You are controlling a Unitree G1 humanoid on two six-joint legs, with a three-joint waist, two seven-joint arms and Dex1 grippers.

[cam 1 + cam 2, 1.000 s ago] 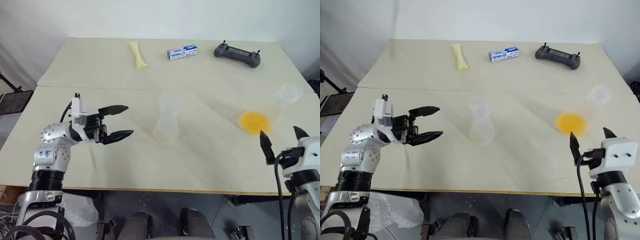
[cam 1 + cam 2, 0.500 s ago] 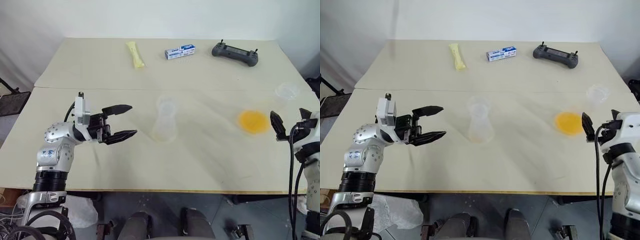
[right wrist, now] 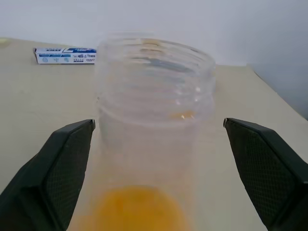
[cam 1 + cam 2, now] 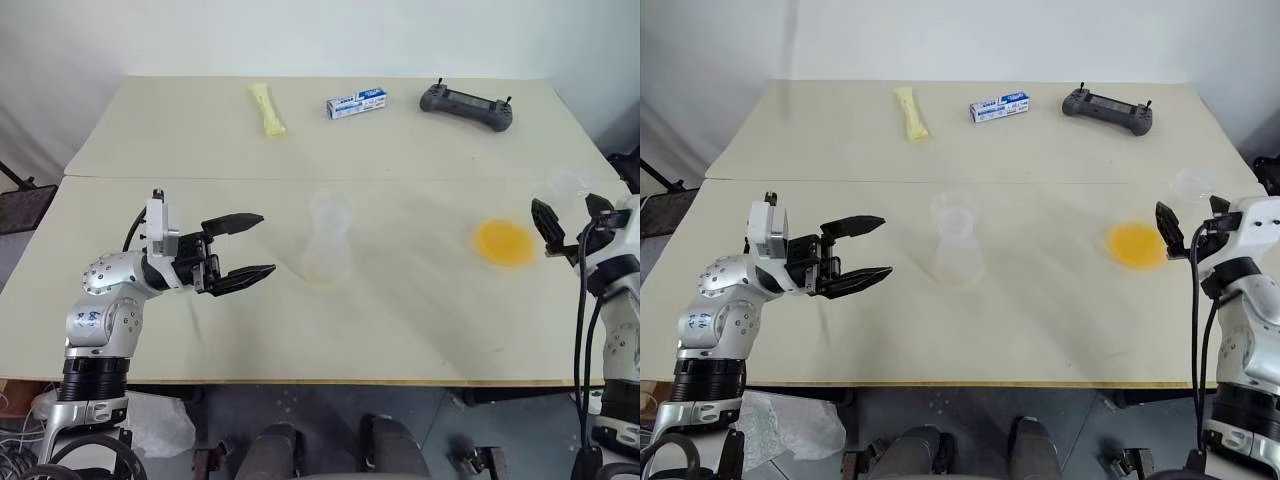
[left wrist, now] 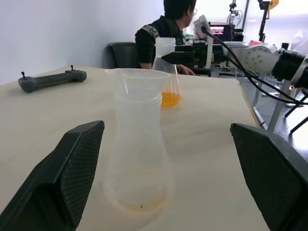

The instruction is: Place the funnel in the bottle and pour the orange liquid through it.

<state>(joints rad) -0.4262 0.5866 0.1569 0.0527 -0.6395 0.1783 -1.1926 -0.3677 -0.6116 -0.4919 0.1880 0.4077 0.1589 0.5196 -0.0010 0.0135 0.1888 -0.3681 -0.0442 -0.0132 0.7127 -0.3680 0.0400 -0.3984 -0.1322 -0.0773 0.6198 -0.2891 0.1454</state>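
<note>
The right gripper (image 4: 1188, 223), jaws spread wide and holding nothing, has come forward over the last second from the near edge of the surface (image 4: 420, 330) to flank the clear cup (image 3: 154, 120) holding the orange liquid (image 4: 505, 241), so a grasp for pouring looks imminent. The left gripper (image 4: 245, 254), equally spread and empty, sits nearly unchanged just beside the bottle (image 4: 327, 240). The funnel (image 5: 137, 77) already sits in the bottle's neck, so the placing step looks done and only the pour remains.
</note>
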